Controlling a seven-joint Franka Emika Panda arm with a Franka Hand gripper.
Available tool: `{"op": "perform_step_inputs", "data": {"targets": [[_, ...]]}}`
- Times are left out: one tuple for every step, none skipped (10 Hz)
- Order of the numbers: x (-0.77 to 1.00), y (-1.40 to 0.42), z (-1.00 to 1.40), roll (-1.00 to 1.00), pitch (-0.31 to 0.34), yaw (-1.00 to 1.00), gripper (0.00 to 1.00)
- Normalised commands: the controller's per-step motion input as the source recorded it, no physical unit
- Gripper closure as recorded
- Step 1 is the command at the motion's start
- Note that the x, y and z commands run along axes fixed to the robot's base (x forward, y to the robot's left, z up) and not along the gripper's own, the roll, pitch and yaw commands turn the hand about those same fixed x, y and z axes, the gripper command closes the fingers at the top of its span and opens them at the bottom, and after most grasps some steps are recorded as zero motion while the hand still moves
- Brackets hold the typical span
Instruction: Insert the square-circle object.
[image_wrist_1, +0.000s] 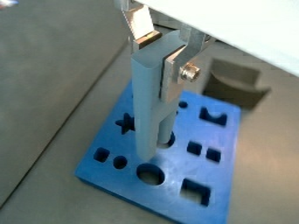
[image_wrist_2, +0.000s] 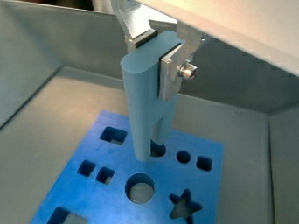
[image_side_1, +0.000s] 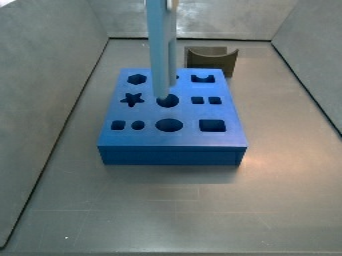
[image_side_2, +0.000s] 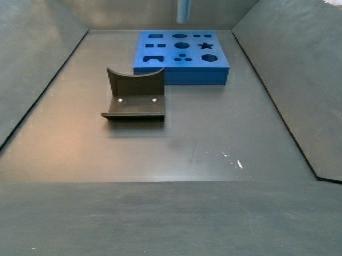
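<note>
Clamping the upright square-circle object (image_wrist_1: 149, 92), gripper (image_wrist_1: 160, 54); lower end above holed block (image_side_1: 174, 128); fixture (image_side_2: 135, 96) apart.

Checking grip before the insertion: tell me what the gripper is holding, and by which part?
The gripper holds the square-circle object by its upper end, over the holed block.

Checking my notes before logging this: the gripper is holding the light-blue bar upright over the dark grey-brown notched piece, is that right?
Not quite. The gripper holds the light-blue bar upright, but over the blue holed block, lower end above it, as a side view shows. The notched piece sits apart behind the block.
</note>
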Motion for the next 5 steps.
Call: {"op": "perform_step_inputs", "data": {"targets": [[0.0,0.0,-0.46,-0.02,-0.077,-1.0,1.0],[0.0,0.0,-0.46,-0.02,-0.076,-1.0,1.0],[0.0,0.0,-0.17,0.0,0.0,-1.0,1.0],[-0.04,0.0,0.27,0.09,0.0,-1.0,1.0],[-0.08,0.0,0.37,0.14,0.0,-0.97,1.0]]}}
